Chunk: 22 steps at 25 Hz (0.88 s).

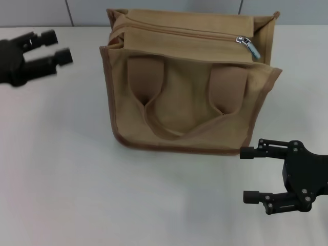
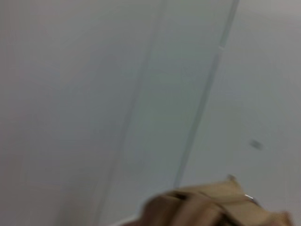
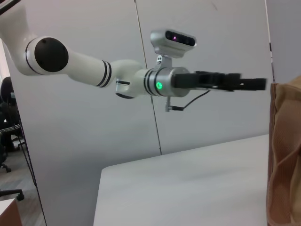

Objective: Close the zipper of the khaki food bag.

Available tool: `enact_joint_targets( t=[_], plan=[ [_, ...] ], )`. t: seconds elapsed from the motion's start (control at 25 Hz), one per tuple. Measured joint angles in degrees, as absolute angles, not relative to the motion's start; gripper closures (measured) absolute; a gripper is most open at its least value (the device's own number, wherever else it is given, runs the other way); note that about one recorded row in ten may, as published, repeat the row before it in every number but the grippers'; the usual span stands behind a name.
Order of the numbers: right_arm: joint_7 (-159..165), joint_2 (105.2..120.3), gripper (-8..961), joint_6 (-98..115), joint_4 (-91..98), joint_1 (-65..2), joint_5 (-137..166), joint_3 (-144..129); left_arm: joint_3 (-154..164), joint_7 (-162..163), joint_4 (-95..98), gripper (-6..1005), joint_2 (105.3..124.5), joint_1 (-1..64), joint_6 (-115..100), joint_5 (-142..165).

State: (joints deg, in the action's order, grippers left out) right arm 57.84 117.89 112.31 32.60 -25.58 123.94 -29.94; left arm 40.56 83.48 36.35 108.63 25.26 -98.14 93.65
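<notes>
The khaki food bag (image 1: 189, 92) stands upright at the far middle of the white desk (image 1: 61, 179), its zipper (image 1: 179, 32) running along the top with the silver slider (image 1: 243, 40) at the right end. The left gripper (image 1: 54, 47) hovers far left, well apart from the bag, jaws spread wide. The right gripper (image 1: 249, 174) sits near right, just in front of the bag's right corner, jaws wide and holding nothing.

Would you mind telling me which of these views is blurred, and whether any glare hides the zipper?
Left wrist view: soft and smeared, only a blurry top of the khaki food bag shows. Head view: clear, even light, no glare; the zipper slider reads plainly. Right wrist view: sharp, though the left end effector is slightly blurred.
</notes>
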Motion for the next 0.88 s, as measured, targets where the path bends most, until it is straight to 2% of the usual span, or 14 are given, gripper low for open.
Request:
enact_joint_targets(
  t=[0.08, 0.2, 0.52, 0.88],
  plan=[
    [57.83, 117.92, 135, 112.32, 32.61, -25.58, 123.91, -29.82, 40.59, 82.64, 37.53, 311, 108.54, 24.96, -101.76, 95.6],
    [57.84, 118.05, 135, 112.31, 32.61, -25.66, 123.84, -29.63, 41.67, 79.48, 37.94, 207, 109.53, 25.27, -108.6, 99.23],
    [57.79, 118.47, 135, 110.99, 31.31, -26.23, 123.8, -29.75, 46.05, 69.09, 35.26, 184, 115.06, 25.64, -110.99, 104.15],
    [57.54, 118.54, 135, 108.8, 29.07, -27.26, 124.12, -30.04, 46.27, 61.75, 28.29, 184, 117.59, 26.64, -105.48, 109.69]
  ],
)
